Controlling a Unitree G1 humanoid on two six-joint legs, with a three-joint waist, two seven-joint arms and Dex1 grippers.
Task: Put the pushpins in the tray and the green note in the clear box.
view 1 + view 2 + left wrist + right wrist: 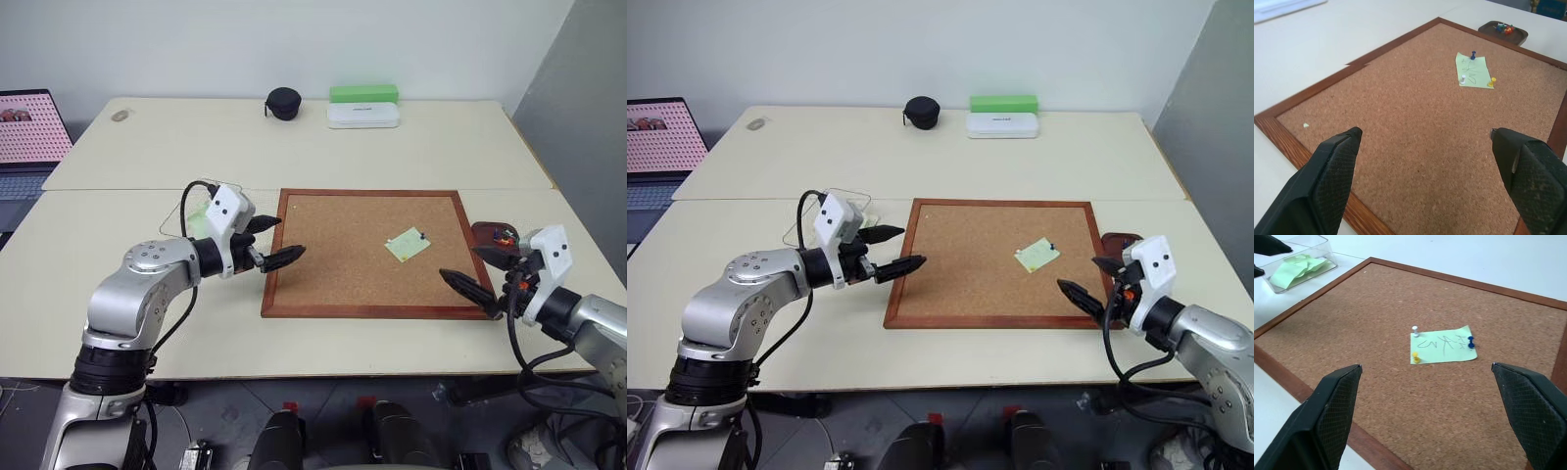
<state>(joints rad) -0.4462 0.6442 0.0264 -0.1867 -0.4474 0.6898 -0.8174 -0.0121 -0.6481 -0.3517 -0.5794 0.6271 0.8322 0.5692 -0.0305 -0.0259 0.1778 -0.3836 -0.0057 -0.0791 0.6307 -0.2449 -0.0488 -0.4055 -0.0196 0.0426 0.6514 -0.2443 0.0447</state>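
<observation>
Both hands, left hand [271, 243] and right hand [472, 271], were spread and empty; the green note [1443, 350] could be torn if pulled before its pushpins [1415, 330] were removed.

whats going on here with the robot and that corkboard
A two-armed robot is clearing a corkboard. A green note is pinned to it by three pushpins: white, yellow and blue. The left end effector and the right end effector hover open at opposite sides of the board, holding nothing. The tray beside the board already holds a few pushpins, and the clear box holds other green notes.
</observation>
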